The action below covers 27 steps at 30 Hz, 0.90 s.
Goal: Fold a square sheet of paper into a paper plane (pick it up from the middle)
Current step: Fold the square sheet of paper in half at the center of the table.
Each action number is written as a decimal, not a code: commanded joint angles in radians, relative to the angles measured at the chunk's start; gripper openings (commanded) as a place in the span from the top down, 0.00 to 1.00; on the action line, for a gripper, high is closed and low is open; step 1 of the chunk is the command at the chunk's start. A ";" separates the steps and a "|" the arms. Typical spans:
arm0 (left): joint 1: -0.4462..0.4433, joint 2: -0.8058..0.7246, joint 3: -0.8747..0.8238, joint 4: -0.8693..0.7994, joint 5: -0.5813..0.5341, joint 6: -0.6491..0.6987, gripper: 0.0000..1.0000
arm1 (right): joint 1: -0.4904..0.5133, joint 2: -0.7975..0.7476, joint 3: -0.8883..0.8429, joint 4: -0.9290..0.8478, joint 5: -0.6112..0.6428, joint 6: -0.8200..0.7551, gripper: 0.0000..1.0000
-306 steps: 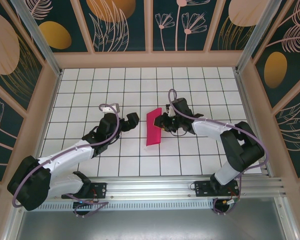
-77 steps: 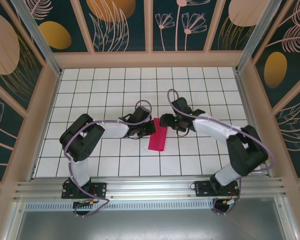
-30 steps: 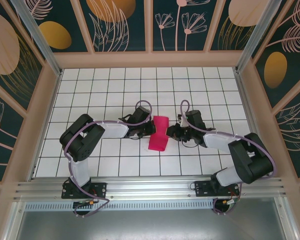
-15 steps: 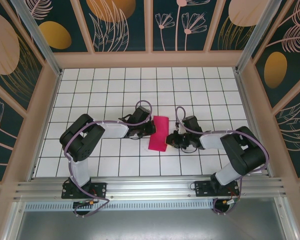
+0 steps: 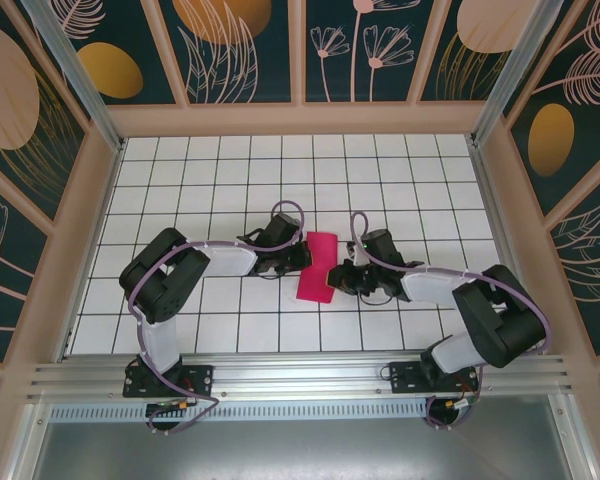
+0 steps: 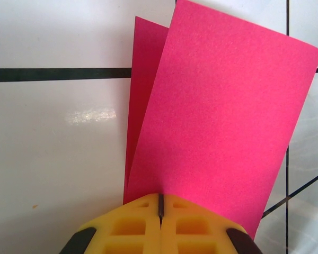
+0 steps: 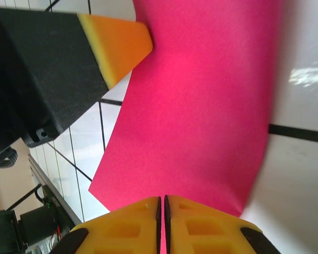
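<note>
The folded pink paper lies in the middle of the bench, between the left pincer and the right pincer, the left shut tight on it and the right slightly open, and we fear a sideways push could slide the layers apart and make the crease crooked.

We see a left arm and a right arm built of glossy white shells and bulky black joints, each trailing a looped lilac cable. The left gripper and right gripper carry yellow pads with moulded cut-outs.
</note>
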<state>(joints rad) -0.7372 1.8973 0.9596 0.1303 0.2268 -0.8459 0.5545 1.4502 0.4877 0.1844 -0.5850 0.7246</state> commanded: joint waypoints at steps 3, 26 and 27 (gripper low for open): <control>-0.006 0.065 -0.019 -0.097 -0.040 0.020 1.00 | 0.023 0.079 -0.022 0.025 -0.013 0.007 0.86; -0.006 0.065 -0.037 -0.087 -0.040 0.024 1.00 | 0.060 0.084 -0.054 -0.009 -0.014 -0.021 0.85; -0.005 0.065 -0.038 -0.086 -0.040 0.024 1.00 | 0.061 0.093 -0.059 -0.016 -0.015 -0.023 0.85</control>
<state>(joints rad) -0.7372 1.8984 0.9592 0.1310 0.2272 -0.8417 0.6098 1.5116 0.4557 0.1852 -0.5858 0.7258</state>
